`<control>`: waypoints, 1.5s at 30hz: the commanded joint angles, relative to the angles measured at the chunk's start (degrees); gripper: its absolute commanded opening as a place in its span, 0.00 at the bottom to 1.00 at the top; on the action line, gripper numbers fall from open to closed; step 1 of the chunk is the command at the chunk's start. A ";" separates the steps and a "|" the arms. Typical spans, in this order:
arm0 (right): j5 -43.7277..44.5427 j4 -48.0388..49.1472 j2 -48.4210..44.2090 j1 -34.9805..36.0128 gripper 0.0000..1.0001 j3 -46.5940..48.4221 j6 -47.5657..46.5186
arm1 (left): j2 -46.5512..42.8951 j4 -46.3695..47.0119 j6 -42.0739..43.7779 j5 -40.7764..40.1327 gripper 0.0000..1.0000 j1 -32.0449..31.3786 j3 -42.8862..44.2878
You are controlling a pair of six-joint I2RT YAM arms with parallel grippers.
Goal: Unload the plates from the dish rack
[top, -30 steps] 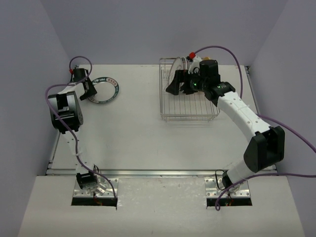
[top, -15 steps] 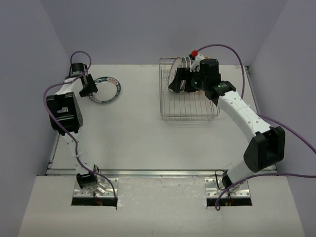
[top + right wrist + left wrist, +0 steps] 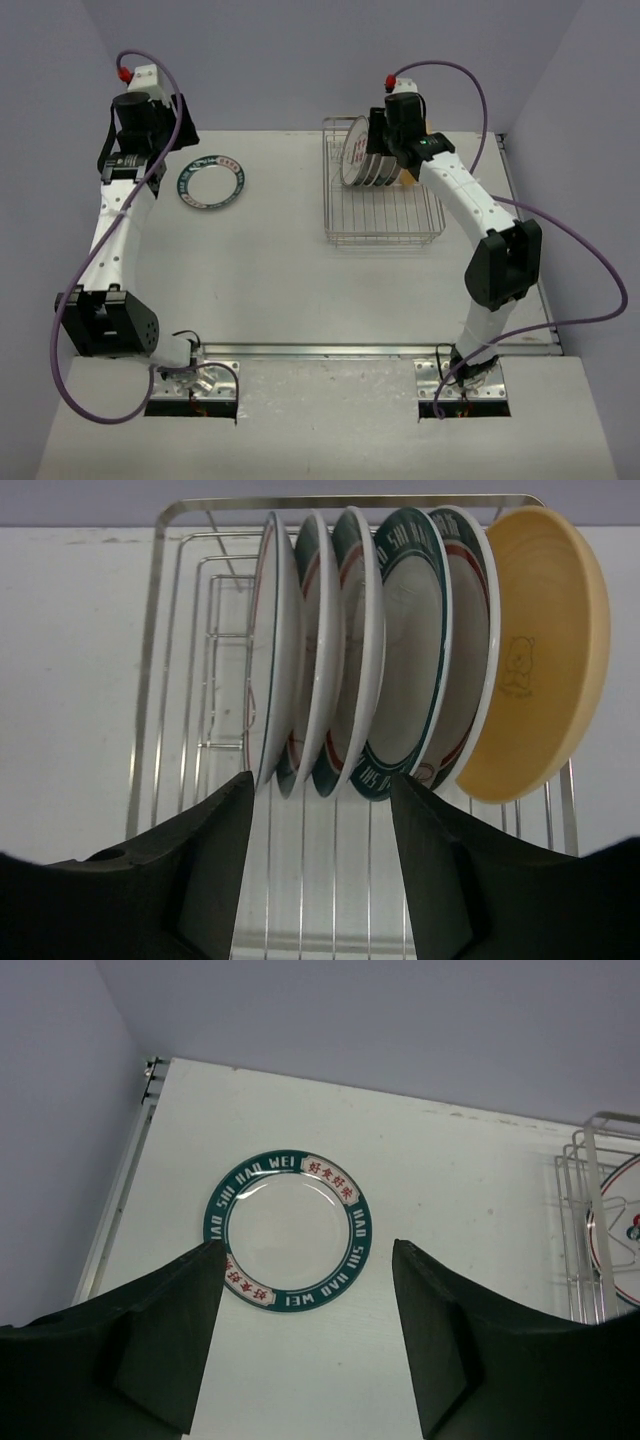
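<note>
Several patterned plates (image 3: 405,650) and one tan-yellow plate (image 3: 535,680) stand upright in the slots at the far end of the dish rack (image 3: 158,680). From above they show as a tight row (image 3: 362,160) in the rack (image 3: 385,228). My right gripper (image 3: 320,780) is open and empty, hovering near the plates (image 3: 382,135) without touching them. One teal-rimmed plate with red characters (image 3: 288,1230) lies flat on the table at the back left (image 3: 211,182). My left gripper (image 3: 307,1255) is open and empty, raised high above and to the left of it (image 3: 140,125).
The rack's near half holds only bare wire (image 3: 385,205). The rack's left end and one plate show at the right edge of the left wrist view (image 3: 600,1220). The table's left edge rail (image 3: 125,1170) runs close to the flat plate. Walls close in behind and beside.
My left arm has lifted up and away from the plate lying on the table. My right gripper has moved level toward the back, closer to the racked plates.
</note>
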 commanded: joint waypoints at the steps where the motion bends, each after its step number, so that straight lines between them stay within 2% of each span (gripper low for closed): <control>1: 12.92 0.36 4.10 3.08 0.57 4.52 -0.63 | -4.17 2.28 0.36 -1.77 0.68 -2.12 -7.64; 7: 18.43 3.65 9.01 6.61 0.53 9.05 -4.34 | -8.03 2.12 0.03 -3.00 0.75 -3.25 -12.86; 14: 21.12 3.90 14.30 7.01 0.47 12.78 -4.74 | -9.81 2.28 -0.33 -3.45 0.76 -3.29 -14.67; 24: 22.85 3.55 19.51 6.97 0.47 16.34 -4.29 | -9.74 2.50 -0.55 -3.58 0.76 -3.33 -15.27; 29: 24.19 3.64 22.32 6.92 0.41 18.12 -3.77 | -9.61 2.54 -0.68 -3.63 0.76 -3.38 -15.27; 32: 24.00 2.75 22.91 6.92 0.35 18.09 -2.42 | -9.61 2.56 -0.50 -3.80 0.77 -3.30 -15.66; 34: 24.59 2.59 22.69 6.92 0.25 17.87 -2.11 | -9.61 2.71 -0.50 -3.80 0.77 -3.37 -15.96; 38: 24.45 2.74 21.10 6.98 0.18 17.32 -2.09 | -9.46 3.16 -0.76 -3.71 0.78 -3.29 -16.68; 43: 24.51 12.27 15.02 7.96 0.01 11.23 -8.84 | -8.69 3.36 -1.89 -2.36 0.80 -3.38 -16.79; 45: 25.75 16.89 13.18 8.97 0.00 9.63 -14.12 | -8.60 3.34 -2.08 -2.14 0.96 -3.29 -16.77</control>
